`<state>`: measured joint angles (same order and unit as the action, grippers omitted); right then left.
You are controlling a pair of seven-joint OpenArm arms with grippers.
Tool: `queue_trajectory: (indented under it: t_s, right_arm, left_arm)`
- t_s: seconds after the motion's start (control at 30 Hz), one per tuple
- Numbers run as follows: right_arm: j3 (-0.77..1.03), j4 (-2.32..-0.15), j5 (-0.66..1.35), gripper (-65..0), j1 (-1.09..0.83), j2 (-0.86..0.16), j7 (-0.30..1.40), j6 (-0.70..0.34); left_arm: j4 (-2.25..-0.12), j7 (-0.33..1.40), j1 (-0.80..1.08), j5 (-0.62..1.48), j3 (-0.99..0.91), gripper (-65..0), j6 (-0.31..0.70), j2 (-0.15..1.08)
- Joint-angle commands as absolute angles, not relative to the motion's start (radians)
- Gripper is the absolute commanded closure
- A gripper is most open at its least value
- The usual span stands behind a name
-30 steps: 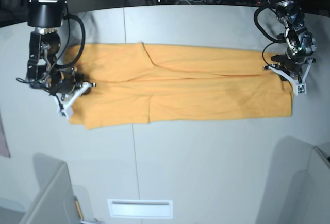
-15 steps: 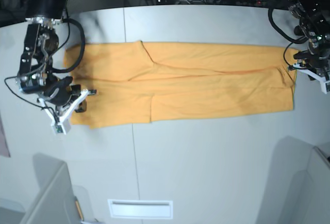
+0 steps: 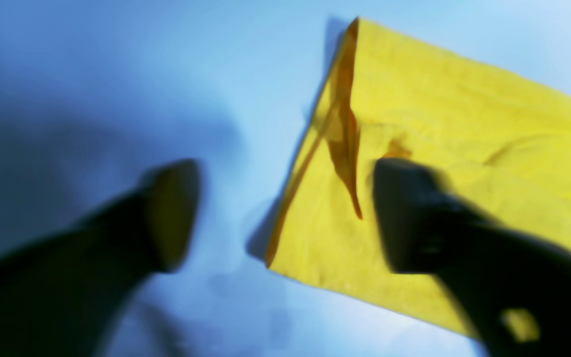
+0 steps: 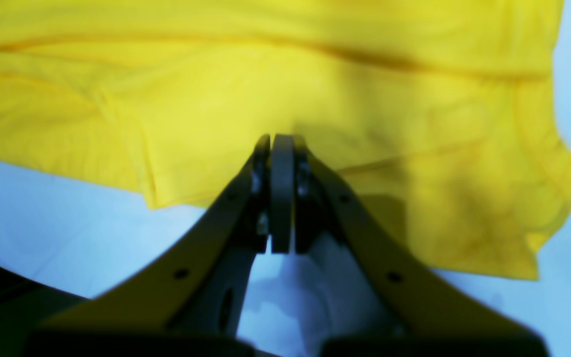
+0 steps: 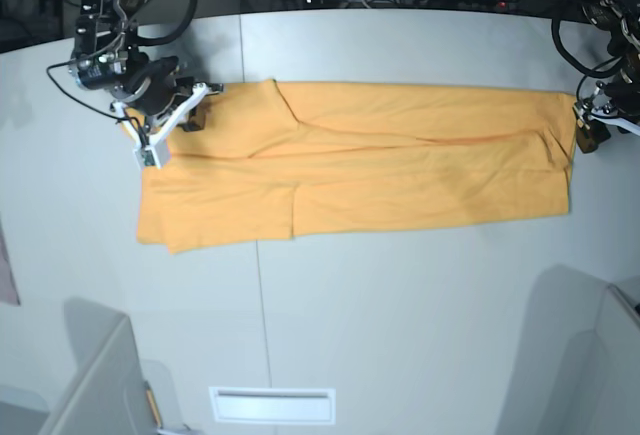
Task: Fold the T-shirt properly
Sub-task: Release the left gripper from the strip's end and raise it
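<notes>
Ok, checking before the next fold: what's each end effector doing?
Left end effector: open, holding nothing, at the T-shirt edge.
Right end effector: shut, empty, above the shirt.

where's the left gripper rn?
Base view, right edge: the left gripper sits open at the far corner of the light-orange cotton T-shirt, holding nothing.

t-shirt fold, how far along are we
Done: the T-shirt lies flat on the table as a long narrow band, long sides folded in. In hand: nothing is gripped. The left end effector is open at one short end, and the right end effector is shut over the cloth at the other. Left: folding the band end to end into a compact stack.
</notes>
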<state>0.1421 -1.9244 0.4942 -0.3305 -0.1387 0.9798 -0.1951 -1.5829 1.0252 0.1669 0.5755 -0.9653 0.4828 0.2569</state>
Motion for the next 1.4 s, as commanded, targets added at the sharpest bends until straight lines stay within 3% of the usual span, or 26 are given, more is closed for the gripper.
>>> queue_trajectory:
  t_s: [0.0,0.4,0.67,0.77,0.87,0.97,1.0,1.3,1.37]
  right_arm:
    - [0.145,-1.945,0.512,0.0,-0.326,-0.140,0.958,-0.200]
    - [0.145,-1.946,0.512,0.0,-0.332,-0.137,0.958,-0.200]
    - [0.145,-1.946,0.512,0.0,-0.334,-0.137,0.958,-0.200]
    - [0.145,-1.946,0.512,0.0,-0.334,-0.136,0.958,-0.200]
    - [0.145,-1.946,0.512,0.0,-0.334,-0.136,0.958,-0.200]
    - [0.147,-1.946,0.512,0.0,-0.332,-0.133,0.958,-0.200]
    - [0.147,-1.946,0.512,0.0,-0.332,-0.125,0.958,-0.200]
    - [0.151,-1.946,0.512,0.0,-0.329,-0.076,0.966,-0.200]
    - [0.148,-1.946,0.512,0.0,-0.329,-0.074,0.966,-0.200]
  left_arm:
    - [-1.575,0.980,0.145,0.599,-0.969,-64.8,0.490,0.275]
    - [-1.265,0.857,0.028,0.595,-0.760,-64.7,0.484,0.303]
    - [-1.193,0.849,0.022,0.595,-0.751,-63.4,0.483,0.308]
    - [-1.191,0.849,0.027,0.595,-0.751,-50.0,0.483,0.308]
    - [-1.190,0.849,0.027,0.595,-0.751,-29.0,0.483,0.308]
    - [-1.190,0.848,0.027,0.593,-0.756,-3.5,0.483,0.309]
    - [-1.190,0.848,0.027,0.593,-0.756,0.0,0.483,0.320]
    - [-1.310,0.835,0.068,0.593,-0.760,0.0,0.479,0.372]
    - [-1.388,0.835,0.101,0.578,-0.756,0.0,0.441,0.367]
